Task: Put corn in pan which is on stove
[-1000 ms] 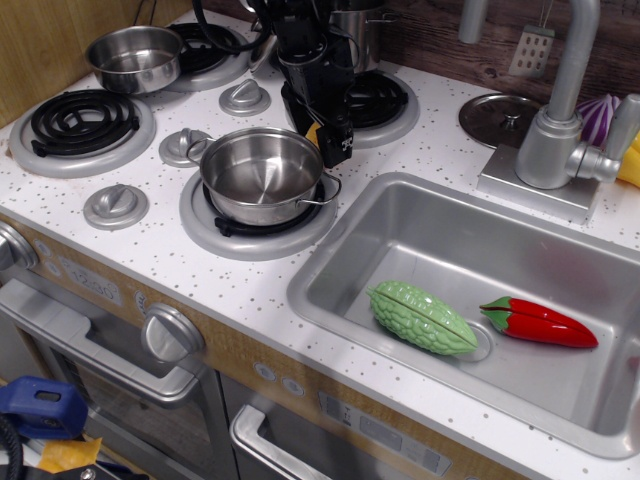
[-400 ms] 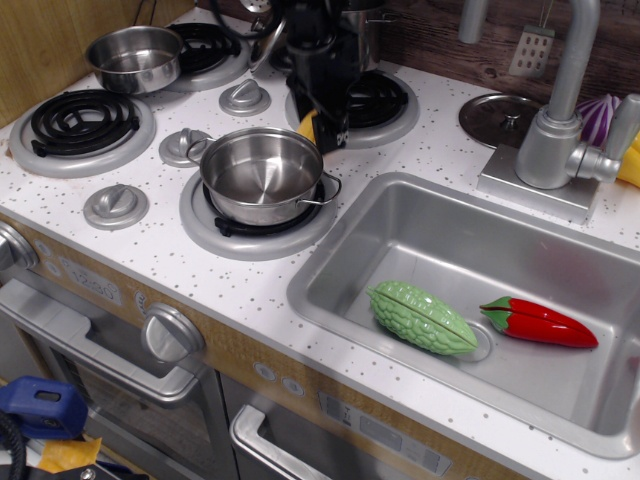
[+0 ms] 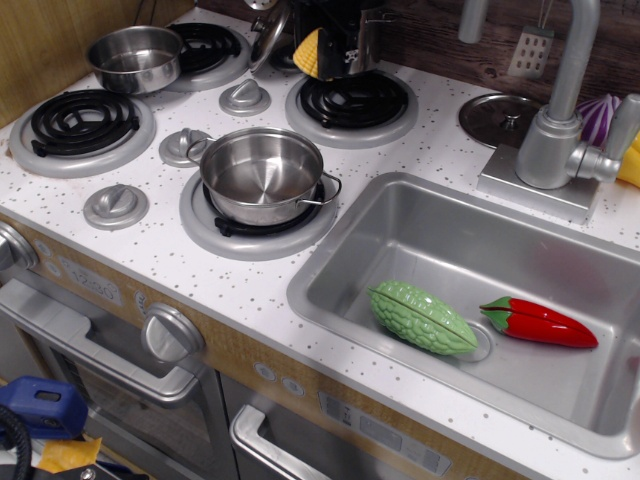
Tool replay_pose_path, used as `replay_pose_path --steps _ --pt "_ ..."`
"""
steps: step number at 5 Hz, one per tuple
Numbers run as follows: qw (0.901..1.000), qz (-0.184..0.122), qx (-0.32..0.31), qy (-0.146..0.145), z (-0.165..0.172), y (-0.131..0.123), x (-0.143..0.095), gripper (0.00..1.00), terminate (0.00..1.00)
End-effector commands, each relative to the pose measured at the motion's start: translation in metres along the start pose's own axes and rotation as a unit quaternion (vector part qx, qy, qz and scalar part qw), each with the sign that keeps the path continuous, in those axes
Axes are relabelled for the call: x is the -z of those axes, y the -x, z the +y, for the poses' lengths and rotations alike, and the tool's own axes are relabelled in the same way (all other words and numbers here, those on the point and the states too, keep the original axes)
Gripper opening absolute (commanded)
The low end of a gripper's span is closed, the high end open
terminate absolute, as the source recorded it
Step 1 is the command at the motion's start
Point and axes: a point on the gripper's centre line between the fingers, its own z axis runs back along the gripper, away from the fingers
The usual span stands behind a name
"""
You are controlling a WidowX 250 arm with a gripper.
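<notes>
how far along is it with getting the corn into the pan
Done: the corn is off the stove, held up near the top edge by the gripper, which is mostly out of frame. In hand: carrying it. Left: bringing it over a pan; the front pan is empty, and release.

Stove (image 3: 140,215): left half of the frame, with the sink to its right.
Pan (image 3: 262,175): on the burner nearest the sink, centre left of the frame.
Second pot (image 3: 135,58): upper left of the frame, on the far left burner.
Corn (image 3: 310,53): top centre of the frame, held up at the gripper (image 3: 335,35), above the far right burner (image 3: 352,103) and behind the pan.
Sink (image 3: 400,240): lower right of the frame.
Gourd (image 3: 423,318): in the sink, near its front.
Pepper (image 3: 537,322): in the sink, just right of the gourd.
Faucet (image 3: 560,120): behind the sink, upper right of the frame.
</notes>
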Motion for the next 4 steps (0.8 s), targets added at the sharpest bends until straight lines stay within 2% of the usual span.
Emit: replay_pose_path --steps 1,3,4 --pt "0.9963 -0.057 -0.043 -0.047 -0.007 0.030 -0.044 0.00 0.00" --pt "0.9946 -0.054 -0.069 -0.056 -0.029 0.062 -0.038 0.00 0.00" --pt "0.9934 -0.071 -0.087 -0.026 -0.033 0.075 -0.027 0.00 0.00"
